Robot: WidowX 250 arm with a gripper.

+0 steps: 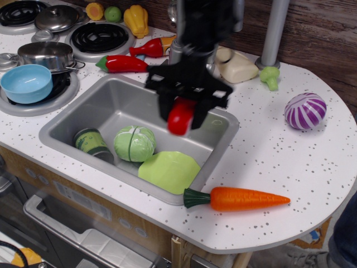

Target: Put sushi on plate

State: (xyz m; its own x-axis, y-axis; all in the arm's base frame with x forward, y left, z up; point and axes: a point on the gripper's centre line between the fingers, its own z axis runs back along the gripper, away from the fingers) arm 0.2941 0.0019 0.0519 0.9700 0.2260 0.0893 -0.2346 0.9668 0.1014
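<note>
A toy kitchen: sink, faucet, stove burners, plastic food.

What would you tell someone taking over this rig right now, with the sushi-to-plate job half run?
Gripper: shut on the sushi, held in the air over the sink.
Plate: lying in the sink's front right corner, beside the cabbage, nothing on it.
Done: sushi picked up and carried over the basin.
Left: move toward the near edge over the plate, lower, release, withdraw.
</note>
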